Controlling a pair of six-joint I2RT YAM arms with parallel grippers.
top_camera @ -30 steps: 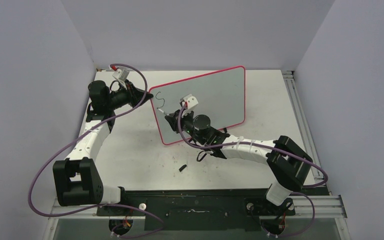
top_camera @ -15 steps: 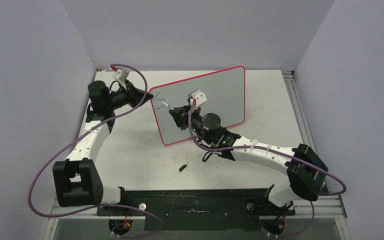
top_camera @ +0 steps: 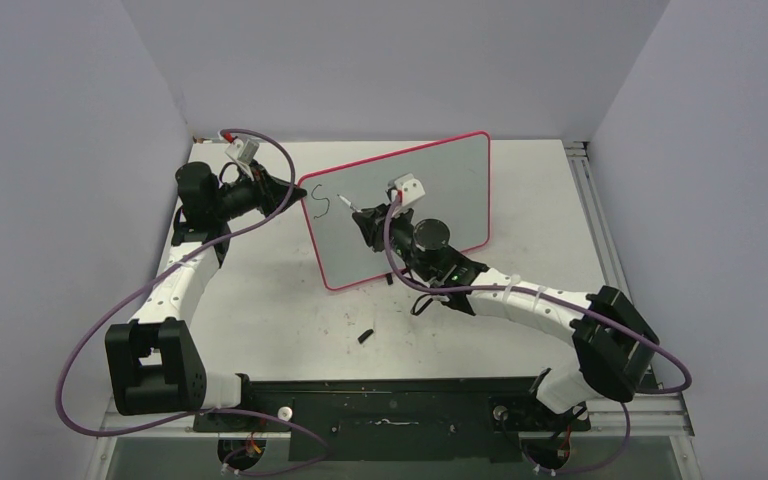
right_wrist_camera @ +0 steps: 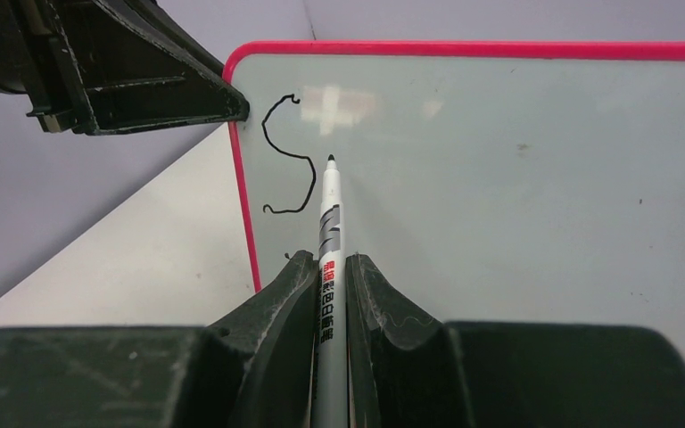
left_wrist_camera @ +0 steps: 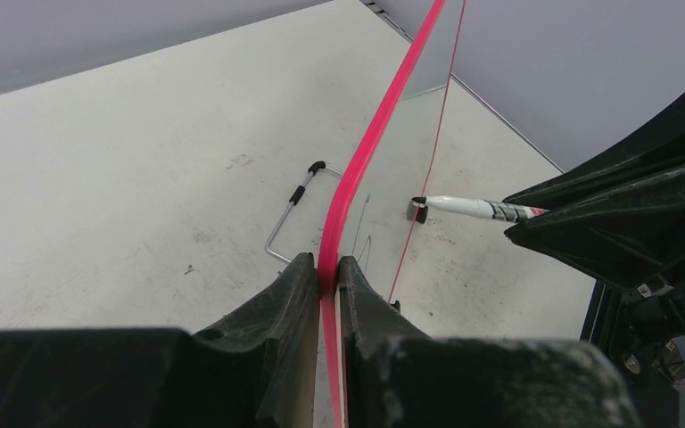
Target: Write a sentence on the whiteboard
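Top external view: at the middle of the table [top_camera: 260,300], propped up and leaning back, the whiteboard [top_camera: 440,190]. Long axis left to right, right end skewed a little toward the back wall, glossy face toward the arm bases. On the upper left of that face, a black S-shaped stroke [top_camera: 320,203].

Left arm: stretched forward along the left side, forearm turned in toward the board's left short edge. Left gripper [top_camera: 296,190] pinched narrow onto the pink-red rim, one finger on each side.

Right arm: reaching across from the right base, gripper in front of the board's upper left. Right gripper [top_camera: 365,222] clamped tight on a marker [right_wrist_camera: 330,214], barrel lying along the fingers, black tip aimed at the face just right of the stroke. Touching or just off: impossible to say.

On the tabletop in front of the board and apart from it, a small black piece [top_camera: 364,335].
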